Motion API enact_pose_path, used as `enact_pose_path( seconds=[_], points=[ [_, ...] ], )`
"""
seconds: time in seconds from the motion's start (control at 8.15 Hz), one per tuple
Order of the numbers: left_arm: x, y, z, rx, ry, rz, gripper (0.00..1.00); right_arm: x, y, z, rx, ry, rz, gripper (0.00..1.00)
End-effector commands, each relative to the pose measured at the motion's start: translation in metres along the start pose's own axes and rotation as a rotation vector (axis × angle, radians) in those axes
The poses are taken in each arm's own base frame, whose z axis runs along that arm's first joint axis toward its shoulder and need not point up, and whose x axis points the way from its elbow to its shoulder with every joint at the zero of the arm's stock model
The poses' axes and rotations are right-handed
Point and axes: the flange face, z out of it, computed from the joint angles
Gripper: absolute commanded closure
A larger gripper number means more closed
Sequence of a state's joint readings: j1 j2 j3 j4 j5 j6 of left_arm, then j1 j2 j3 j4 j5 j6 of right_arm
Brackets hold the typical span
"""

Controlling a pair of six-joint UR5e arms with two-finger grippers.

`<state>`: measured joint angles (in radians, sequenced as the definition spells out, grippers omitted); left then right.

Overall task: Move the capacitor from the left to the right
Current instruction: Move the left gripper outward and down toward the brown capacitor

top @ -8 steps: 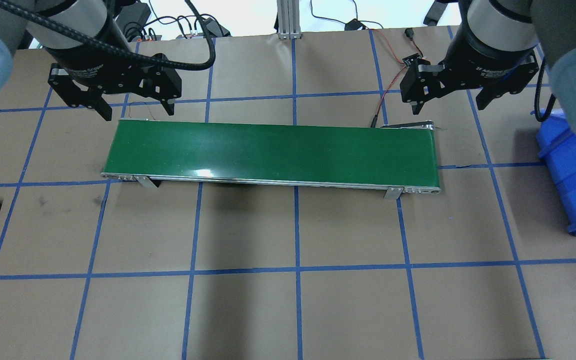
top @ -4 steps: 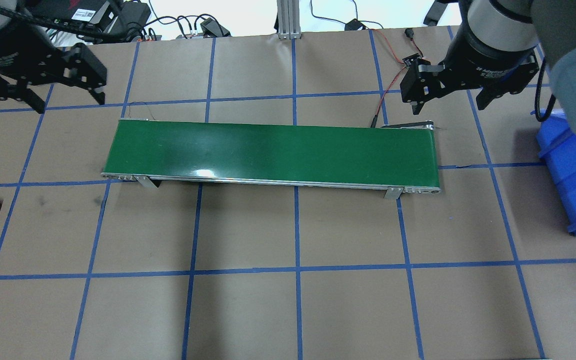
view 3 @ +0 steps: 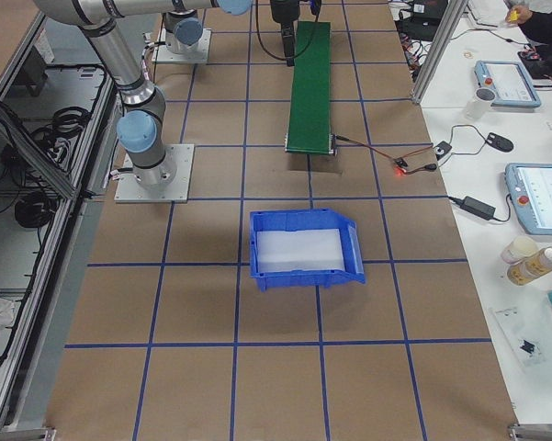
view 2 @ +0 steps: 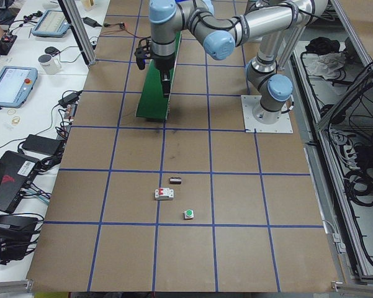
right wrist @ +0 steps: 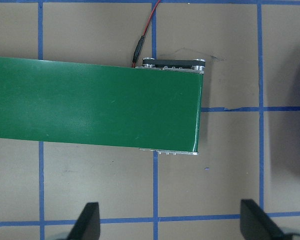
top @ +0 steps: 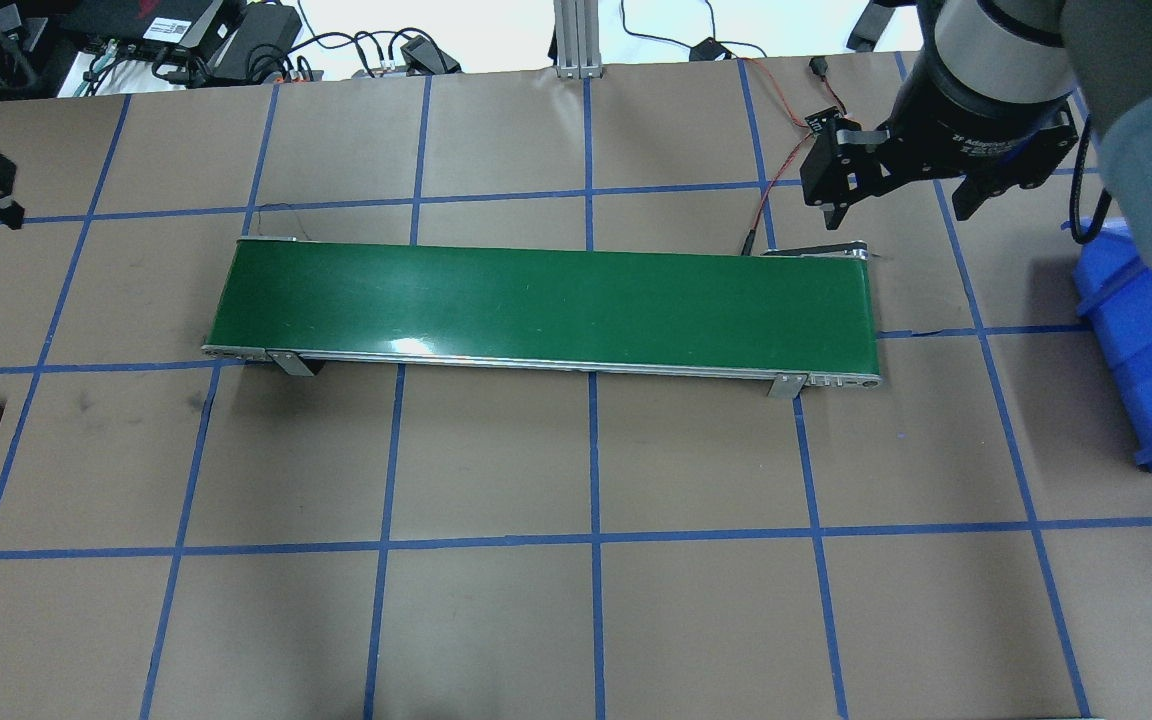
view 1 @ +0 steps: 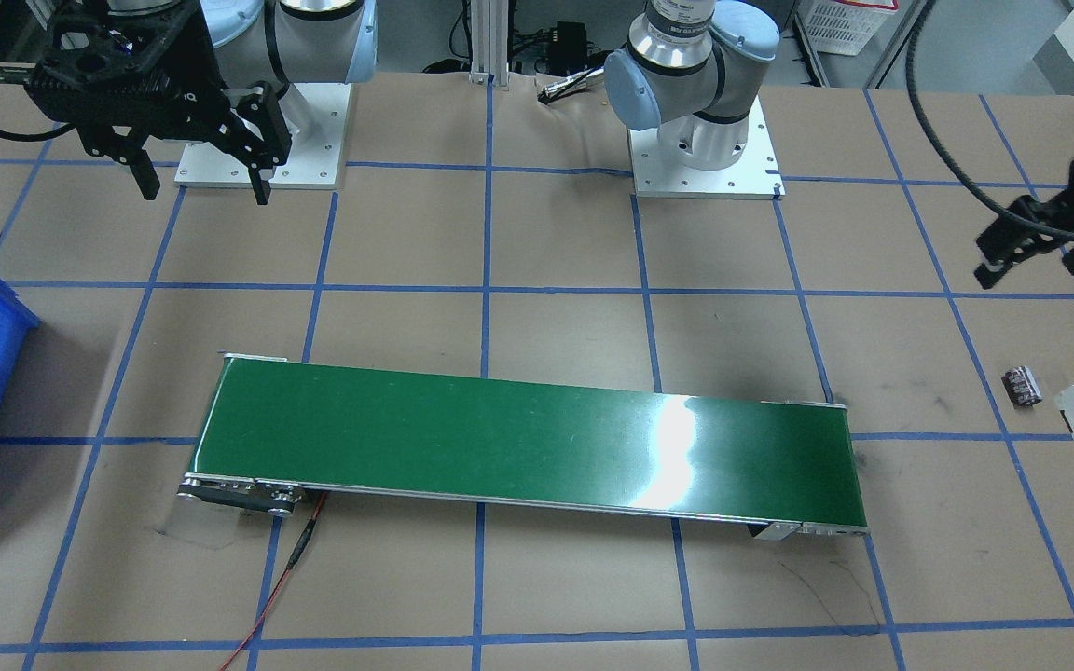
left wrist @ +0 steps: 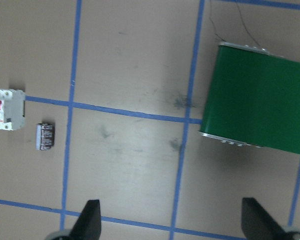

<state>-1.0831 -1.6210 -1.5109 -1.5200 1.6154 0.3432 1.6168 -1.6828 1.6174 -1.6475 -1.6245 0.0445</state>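
The capacitor (left wrist: 44, 136) lies at the left end of the table (left wrist: 132, 70), just beside the white breaker (left wrist: 7, 109). The left end effector (left wrist: 172, 224) hangs well apart from it, spread wide and empty. A slightly misaimed descent could clip the breaker or knock the small capacitor askew. The right end effector (right wrist: 172, 224) is likewise spread and empty.

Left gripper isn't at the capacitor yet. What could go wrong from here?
1. The capacitor lies close beside the white circuit breaker, so the open left gripper may bump or grab the breaker instead.
2. The capacitor is small and low; a slightly off descent could knock it away.
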Motion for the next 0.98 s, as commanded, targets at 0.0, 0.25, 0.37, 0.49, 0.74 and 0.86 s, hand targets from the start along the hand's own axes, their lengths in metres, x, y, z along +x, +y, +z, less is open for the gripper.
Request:
enact_pose_path(
  seconds=[0.0, 0.25, 0.37, 0.49, 0.74, 0.86],
  points=[
    [-0.133, -0.016, 0.069, -0.008, -0.011, 0.021, 0.0, 0.0, 0.0, 0.0, -0.001, -0.001, 0.0, 0.0],
    [-0.182, -0.028, 0.148, -0.024, -0.006, 0.115, 0.0, 0.0, 0.0, 0.0, 0.0, -0.003, 0.0, 0.0],
    [-0.189, -0.032, 0.178, -0.013, -0.017, 0.158, 0.0, -0.001, 0.0, 0.0, 0.002, -0.006, 0.0, 0.0],
    [-0.19, -0.034, 0.203, -0.018, -0.011, 0.162, 0.0, 0.0, 0.0, 0.0, 0.0, -0.002, 0.0, 0.0],
    [-0.192, -0.034, 0.247, -0.052, 0.02, 0.17, 0.0, 0.0, 0.0, 0.0, 0.002, -0.003, 0.0, 0.0],
    [-0.206, -0.034, 0.261, -0.038, 0.009, 0.154, 0.0, 0.0, 0.0, 0.0, 0.001, 0.0, 0.0, 0.0]
  ],
)
